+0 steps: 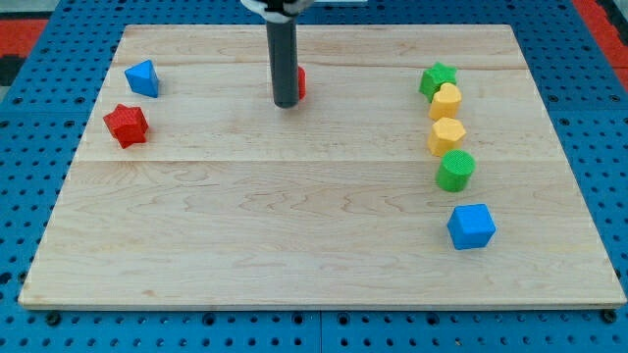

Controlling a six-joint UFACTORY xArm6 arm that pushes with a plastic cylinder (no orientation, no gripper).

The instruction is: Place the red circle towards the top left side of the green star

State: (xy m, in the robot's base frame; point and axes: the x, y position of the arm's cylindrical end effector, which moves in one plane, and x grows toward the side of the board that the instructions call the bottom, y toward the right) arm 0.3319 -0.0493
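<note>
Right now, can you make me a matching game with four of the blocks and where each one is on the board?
Blocks:
1. red star
2. green star
3. blue cube
4. red circle

Places:
A. at the view's right, lowest of the column of blocks
B. mostly hidden behind the rod, just right of my tip
C. at the view's left, just below the blue triangle-like block
D. at the top of the right-hand column, touching a yellow block

Pairs: 1-C, 2-D, 3-A, 4-B
</note>
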